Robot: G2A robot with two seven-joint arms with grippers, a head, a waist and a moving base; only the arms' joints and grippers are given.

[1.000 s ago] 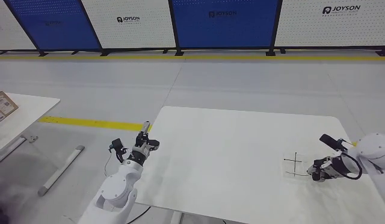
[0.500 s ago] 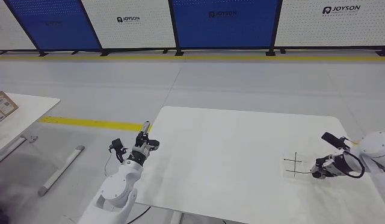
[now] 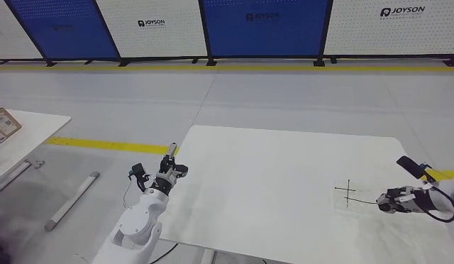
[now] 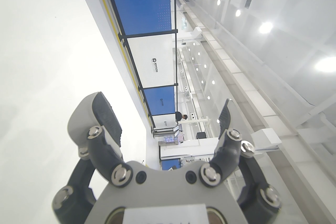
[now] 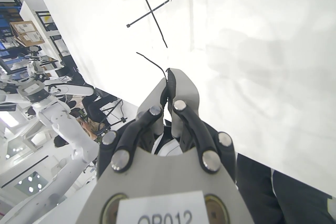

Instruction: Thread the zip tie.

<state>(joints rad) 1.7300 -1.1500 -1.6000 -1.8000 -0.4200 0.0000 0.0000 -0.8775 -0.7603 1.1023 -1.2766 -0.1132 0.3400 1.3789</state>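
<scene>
Here, the right gripper (image 5: 168, 79) is held well above the right side of the table (image 3: 269, 179), its fingers pressed together on one end of a thin black zip tie (image 5: 150, 60). The free length curves out past the fingertips and runs on, roughly in line with the fingers, toward the middle of the table. It ends in a narrow tip. The clamped end is hidden between the pads, so whether that is the head cannot be told.

Just beyond the tip lie two more crossed ties (image 5: 151, 11), flat on the white surface, one with its small square head at the far end and its pointed tail toward the gripper, the other crosswise with its head off to one side.

The left gripper (image 4: 165, 107) stands with fingers wide apart and nothing between them, well off at the opposite edge. The right arm is plainly the nearer, and threading likely depends on bringing the loose tip to a head.
</scene>
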